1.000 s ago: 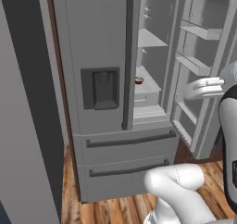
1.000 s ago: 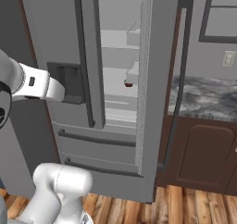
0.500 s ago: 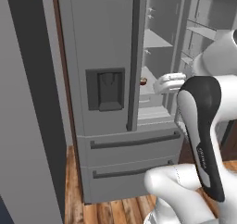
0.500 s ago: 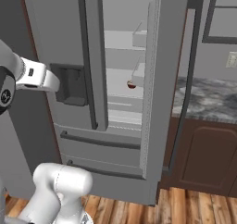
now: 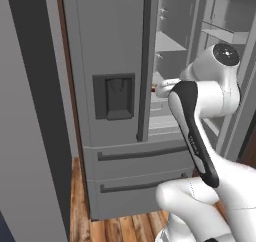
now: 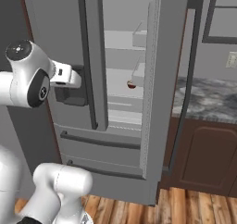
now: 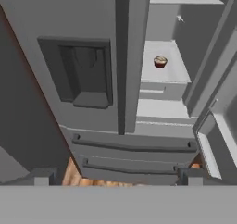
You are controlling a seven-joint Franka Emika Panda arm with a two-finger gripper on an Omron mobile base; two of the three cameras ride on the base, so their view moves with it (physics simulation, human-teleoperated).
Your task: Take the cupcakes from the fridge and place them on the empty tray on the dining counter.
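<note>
**Operator:** I'm parked in front of the fridge [image 5: 120, 86]. Its right door [image 6: 162, 93] is swung open and the left door, with the dispenser recess [image 5: 120, 97], is shut. Nothing has been picked up yet, so I judge the task is at its first stage: reaching for the first cupcake.

**Supervisor:** Where is the cupcake?

**Operator:** In the hand view I see one cupcake [image 7: 160, 62] right of centre in the upper half of the frame, standing alone on a pale grey shelf [image 7: 162, 75] inside the open compartment. In the right base view the same cupcake [image 6: 131, 84] sits at mid-height, near the centre of the frame, dark red wrapper with a pale top. I can make out just that one; where the second is I cannot tell.

**Supervisor:** And the pincer?

**Operator:** The gripper [image 7: 115, 177] has its jaws spread as wide as they go and nothing between them. Its fingertips [image 7: 41, 176] sit at the bottom corners of the hand view, well apart from the cupcake. In the left base view the forearm [image 5: 192, 131] crosses the right half of the frame, pointing toward the open compartment.

**Supervisor:** What is left?

**Operator:** Almost everything, as I read it: reach in, grasp, carry to the tray on the dining counter, then repeat for the other cupcake.
</note>
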